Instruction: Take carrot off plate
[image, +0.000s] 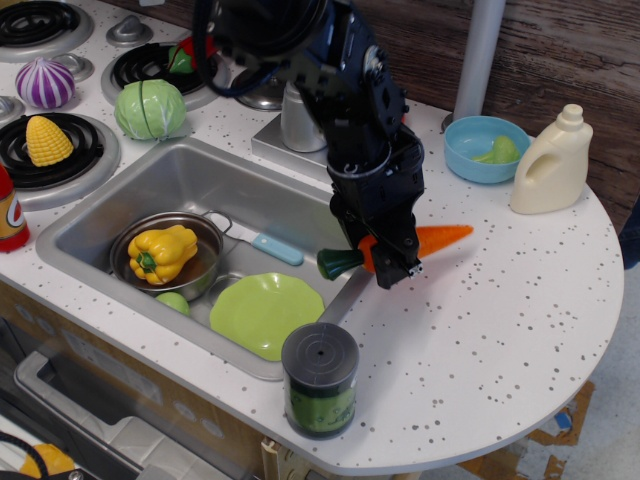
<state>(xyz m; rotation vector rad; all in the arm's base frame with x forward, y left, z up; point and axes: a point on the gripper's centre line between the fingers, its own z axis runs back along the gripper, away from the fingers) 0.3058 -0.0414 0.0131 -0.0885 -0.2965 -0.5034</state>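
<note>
Over sink edge: claw (392, 262) clamps carrot (400, 248), clear of plate (266, 313). Transport step; next, lower onto speckled surface (480, 300), release.

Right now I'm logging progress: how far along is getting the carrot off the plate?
Done: the plate lies bare in the sink. In hand: the gripper holds the carrot in its fingers above the counter, right of the sink. Left: lowering and releasing it.
</note>
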